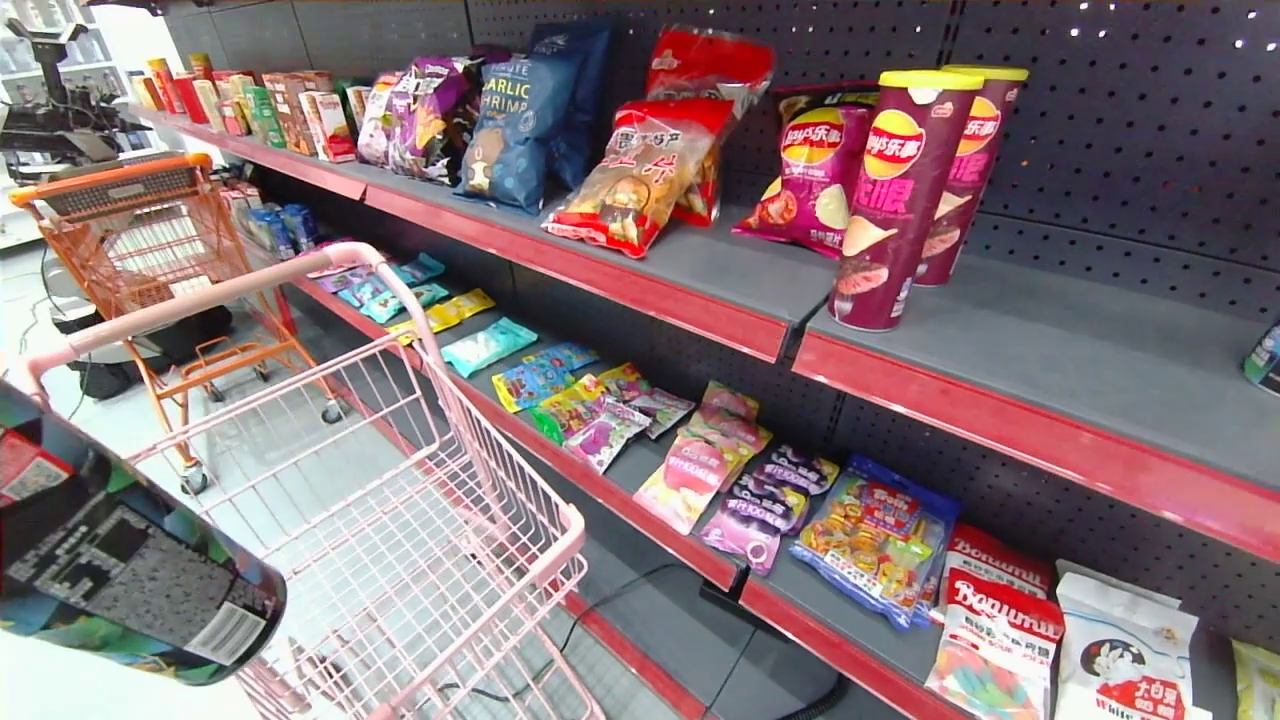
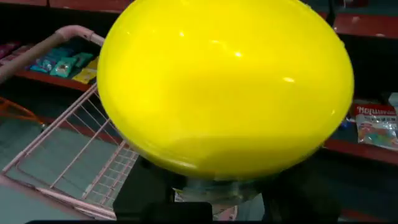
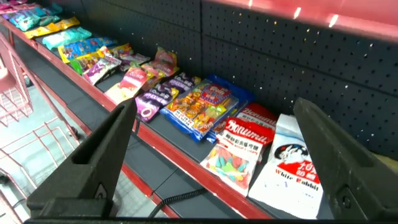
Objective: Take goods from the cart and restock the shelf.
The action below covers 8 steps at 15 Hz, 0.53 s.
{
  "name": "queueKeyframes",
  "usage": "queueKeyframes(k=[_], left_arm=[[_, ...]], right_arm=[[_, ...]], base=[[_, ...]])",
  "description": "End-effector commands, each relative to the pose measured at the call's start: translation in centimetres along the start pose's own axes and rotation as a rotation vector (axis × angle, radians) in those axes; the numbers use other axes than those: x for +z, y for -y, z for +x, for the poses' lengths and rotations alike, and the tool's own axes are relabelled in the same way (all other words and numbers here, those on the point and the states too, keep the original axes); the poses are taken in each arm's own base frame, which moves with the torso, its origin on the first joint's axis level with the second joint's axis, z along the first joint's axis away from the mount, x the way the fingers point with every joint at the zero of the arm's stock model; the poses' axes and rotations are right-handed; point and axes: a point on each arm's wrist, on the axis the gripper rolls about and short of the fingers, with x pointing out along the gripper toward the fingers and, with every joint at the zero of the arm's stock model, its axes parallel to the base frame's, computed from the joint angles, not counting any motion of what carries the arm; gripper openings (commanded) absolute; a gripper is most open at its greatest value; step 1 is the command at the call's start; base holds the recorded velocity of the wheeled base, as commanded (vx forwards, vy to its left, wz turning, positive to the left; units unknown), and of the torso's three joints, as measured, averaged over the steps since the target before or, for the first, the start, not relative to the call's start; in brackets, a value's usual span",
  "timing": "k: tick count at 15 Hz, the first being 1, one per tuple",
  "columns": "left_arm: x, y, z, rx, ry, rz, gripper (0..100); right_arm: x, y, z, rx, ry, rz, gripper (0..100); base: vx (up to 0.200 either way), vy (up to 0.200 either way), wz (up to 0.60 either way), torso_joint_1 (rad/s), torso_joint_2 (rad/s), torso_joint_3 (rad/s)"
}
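Two purple cans (image 1: 895,200) near upper shelf (image 1: 1060,345) edge, right claw (image 3: 211,165) wide, left claw (image 2: 217,194) probably holding yellow-lidded can (image 2: 224,87).

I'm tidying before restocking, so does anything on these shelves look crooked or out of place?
On the upper shelf, the red snack bag lies slumped forward, its bottom at the front edge. A black cable also trails beneath the lower shelf.

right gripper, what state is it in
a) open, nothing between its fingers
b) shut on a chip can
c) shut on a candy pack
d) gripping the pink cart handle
a: the right gripper has its fingers spread wide with nothing between them, out over the lower shelf; the chip can is in front of the left wrist camera.
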Motion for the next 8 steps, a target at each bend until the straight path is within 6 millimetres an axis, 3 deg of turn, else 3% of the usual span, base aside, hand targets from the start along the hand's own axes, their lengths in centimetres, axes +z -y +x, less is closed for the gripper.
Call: queueKeyframes(k=[1, 8], left_arm=[[0.1, 0.4, -1.9, 0.024, 0.072, 0.018, 0], [-0.8, 0.7, -3.0, 0.052, 0.096, 0.021, 0]], right_arm=[[0.0, 0.0, 0.0, 0.000, 0.000, 0.000, 100], [0.0, 0.0, 0.0, 0.000, 0.000, 0.000, 100]], base=[[0.000, 0.000, 0.00, 0.188, -0.53, -0.344], [0.000, 0.000, 0.00, 0.221, -0.57, -0.352]])
